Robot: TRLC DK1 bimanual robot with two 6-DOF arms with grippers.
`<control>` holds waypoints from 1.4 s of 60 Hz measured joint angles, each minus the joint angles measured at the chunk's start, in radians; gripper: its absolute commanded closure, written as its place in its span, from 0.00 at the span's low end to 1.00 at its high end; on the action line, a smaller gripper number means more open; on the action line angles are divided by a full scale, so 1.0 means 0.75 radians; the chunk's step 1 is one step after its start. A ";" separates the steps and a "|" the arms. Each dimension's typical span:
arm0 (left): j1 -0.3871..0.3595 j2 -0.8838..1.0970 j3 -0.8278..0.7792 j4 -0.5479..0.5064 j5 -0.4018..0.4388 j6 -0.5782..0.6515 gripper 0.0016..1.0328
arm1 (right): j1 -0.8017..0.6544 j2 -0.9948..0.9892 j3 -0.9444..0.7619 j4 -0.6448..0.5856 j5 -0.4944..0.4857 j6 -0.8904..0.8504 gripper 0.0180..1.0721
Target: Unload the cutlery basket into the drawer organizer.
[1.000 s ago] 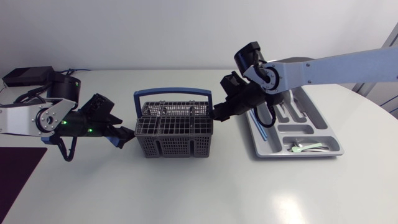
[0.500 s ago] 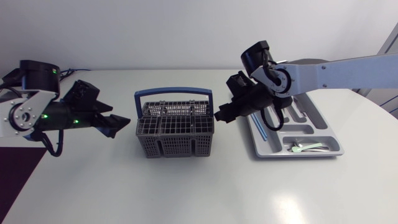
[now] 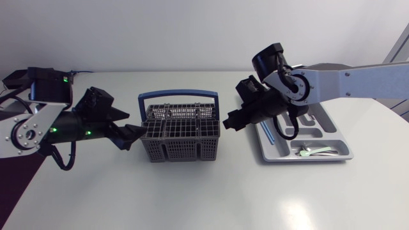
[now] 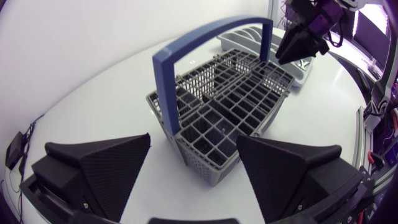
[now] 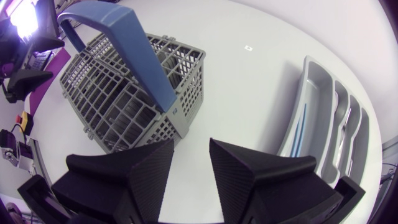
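Observation:
The grey wire cutlery basket (image 3: 180,137) with a blue handle (image 3: 179,94) stands mid-table. My left gripper (image 3: 134,135) hovers open just off its left end; in the left wrist view the basket (image 4: 230,106) lies just ahead of the wide-apart fingers (image 4: 193,140). My right gripper (image 3: 229,121) hangs by the basket's right end, between it and the grey drawer organizer (image 3: 281,158). The right wrist view shows that gripper (image 5: 191,146) open with a narrow empty gap above the table beside the basket (image 5: 124,99). I cannot make out any cutlery in the basket's cells.
In the organizer (image 5: 323,118) a long blue piece (image 3: 269,131) lies in the left slot and a pale green utensil (image 3: 317,151) in the front compartment. The right gripper (image 4: 301,43) shows beyond the basket in the left wrist view. A dark mat (image 3: 16,185) lies at the front left.
The left gripper pulled back from the basket's left end, then came close to it again. The right gripper drifted slightly right, away from the basket.

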 measured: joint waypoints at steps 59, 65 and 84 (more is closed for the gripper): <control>0.175 0.132 0.036 0.022 0.001 0.001 0.07 | 0.048 -0.006 -0.035 0.002 -0.002 0.005 0.57; 0.165 0.167 0.036 0.035 -0.004 0.001 0.07 | 0.076 -0.006 -0.035 0.002 -0.001 0.006 0.57; 0.145 0.175 0.036 0.048 -0.005 0.001 0.06 | 0.097 -0.011 -0.044 0.018 0.101 0.030 0.40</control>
